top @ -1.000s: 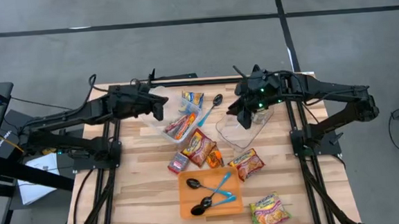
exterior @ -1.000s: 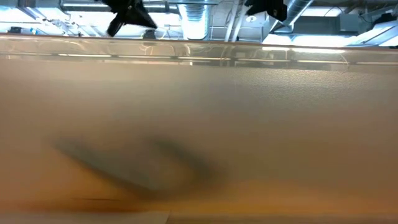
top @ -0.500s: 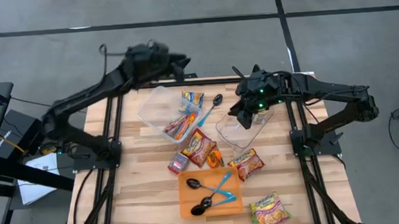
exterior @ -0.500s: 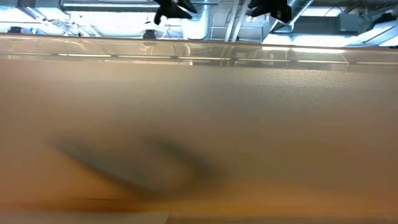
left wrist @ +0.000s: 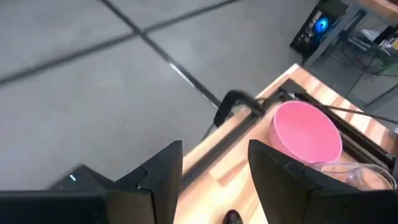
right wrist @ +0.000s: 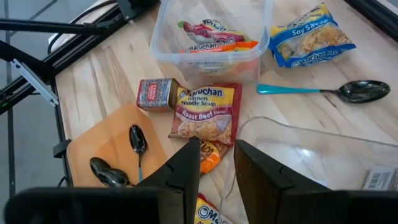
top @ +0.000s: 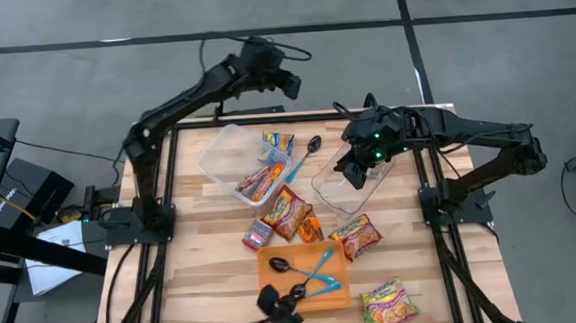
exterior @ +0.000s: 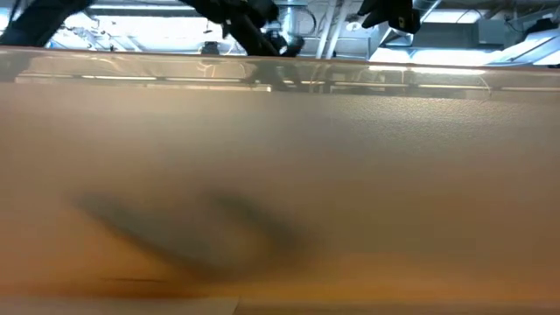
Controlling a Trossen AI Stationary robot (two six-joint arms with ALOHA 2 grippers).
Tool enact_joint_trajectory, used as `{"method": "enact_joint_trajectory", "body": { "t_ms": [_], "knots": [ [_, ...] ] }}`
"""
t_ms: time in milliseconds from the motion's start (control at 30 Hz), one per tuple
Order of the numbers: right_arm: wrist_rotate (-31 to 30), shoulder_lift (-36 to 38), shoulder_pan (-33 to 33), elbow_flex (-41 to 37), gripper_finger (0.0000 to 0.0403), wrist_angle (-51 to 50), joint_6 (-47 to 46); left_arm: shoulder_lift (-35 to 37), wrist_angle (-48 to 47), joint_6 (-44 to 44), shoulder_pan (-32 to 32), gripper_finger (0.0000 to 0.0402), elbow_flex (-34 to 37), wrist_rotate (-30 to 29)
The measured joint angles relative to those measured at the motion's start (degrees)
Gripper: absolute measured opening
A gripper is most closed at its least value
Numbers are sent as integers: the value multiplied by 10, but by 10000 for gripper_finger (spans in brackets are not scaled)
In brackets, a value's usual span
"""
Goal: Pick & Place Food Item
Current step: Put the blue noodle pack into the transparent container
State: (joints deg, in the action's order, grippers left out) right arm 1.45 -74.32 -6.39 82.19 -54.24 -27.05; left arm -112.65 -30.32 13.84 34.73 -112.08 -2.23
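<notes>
Several noodle packets lie on the wooden table: a Roast Beef packet (right wrist: pixel 205 112), a Soy Sauce packet (right wrist: pixel 311 34), and more in a clear tub (top: pixel 248 169) at the far left. My right gripper (right wrist: pixel 217 163) hovers open, fingers a little apart, above the rim of a second clear tub (top: pixel 365 187), which holds no packet. My left gripper (left wrist: pixel 214 168) is open and empty, out past the table's far edge (top: pixel 291 81), high over the floor.
An orange board (top: pixel 300 276) with spoons lies near the front, and a blue-handled spoon (right wrist: pixel 323 92) lies by the tubs. More packets (top: pixel 356 235) (top: pixel 387 304) lie at the near right. A pink bowl (left wrist: pixel 305 134) stands at the far right corner. A dark object (top: pixel 281 317) shows at the near edge.
My left gripper has swung fast from beside the left tub, away over the table's far edge and toward the right, staying high. My right gripper has stayed above the right tub.
</notes>
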Motion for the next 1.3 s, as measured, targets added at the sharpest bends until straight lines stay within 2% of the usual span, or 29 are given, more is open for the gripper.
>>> {"method": "enact_joint_trajectory", "body": {
  "t_ms": [200, 433, 700, 900, 1300],
  "knots": [
    [0, 0, -1, 0, 93, -1, 0, -71, -23, 29, 0, 174, -12, 24],
    [0, 0, -1, 0, 93, -1, 0, -115, -94, 36, -3, 158, -13, 41],
    [0, 0, -1, 0, 93, 0, 0, -140, -204, 63, -2, 155, -12, 53],
    [0, 0, -1, 0, 93, 3, 0, -149, -247, 75, -5, 155, -12, 55],
    [0, 0, 1, 0, 93, 5, 3, -150, -281, 72, -6, 225, -12, 55]
  ]
}}
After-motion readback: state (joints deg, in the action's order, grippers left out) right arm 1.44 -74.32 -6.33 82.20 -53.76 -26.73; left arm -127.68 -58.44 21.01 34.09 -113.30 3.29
